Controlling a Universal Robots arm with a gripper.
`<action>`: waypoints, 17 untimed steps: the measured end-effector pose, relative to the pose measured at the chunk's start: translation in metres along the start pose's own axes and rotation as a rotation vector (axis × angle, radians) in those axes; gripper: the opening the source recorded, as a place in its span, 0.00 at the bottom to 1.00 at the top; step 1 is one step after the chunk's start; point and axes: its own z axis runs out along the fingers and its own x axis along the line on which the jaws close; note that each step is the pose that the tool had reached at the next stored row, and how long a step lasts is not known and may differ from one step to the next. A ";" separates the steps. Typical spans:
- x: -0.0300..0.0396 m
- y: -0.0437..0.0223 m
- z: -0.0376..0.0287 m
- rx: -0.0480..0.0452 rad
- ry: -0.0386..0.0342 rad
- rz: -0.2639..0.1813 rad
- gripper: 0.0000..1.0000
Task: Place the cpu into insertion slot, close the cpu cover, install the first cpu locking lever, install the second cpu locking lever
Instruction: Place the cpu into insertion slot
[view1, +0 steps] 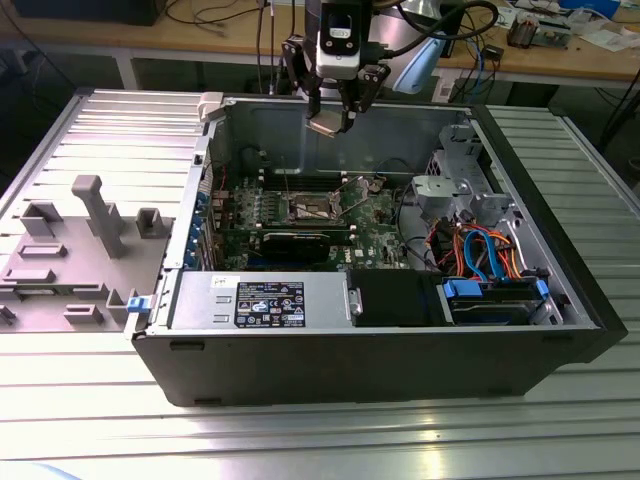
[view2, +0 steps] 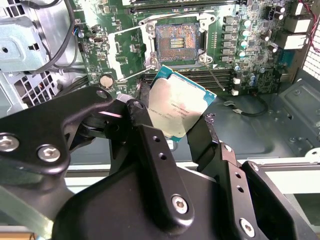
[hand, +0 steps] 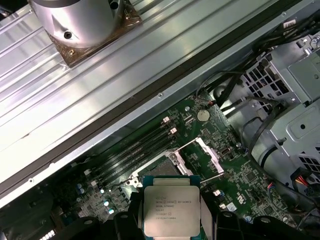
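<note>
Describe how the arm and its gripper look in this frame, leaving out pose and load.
The gripper is matte black metal. Its two jaws are built from angular jointed links, dotted with silver screw heads and small round holes. In the exterior view its body is black with a white front panel. Black cables loop above it, next to a pale blue-grey arm segment.

Silver cpu (view2: 176, 111) aloft above bare insertion slot (view2: 175, 42)
</note>
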 end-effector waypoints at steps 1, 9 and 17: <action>0.0000 0.0000 0.0000 0.0000 -0.0001 0.001 0.54; 0.0000 0.0000 0.0000 -0.0003 -0.0015 0.018 0.54; 0.0000 0.0000 0.0000 -0.0006 -0.0032 0.036 0.54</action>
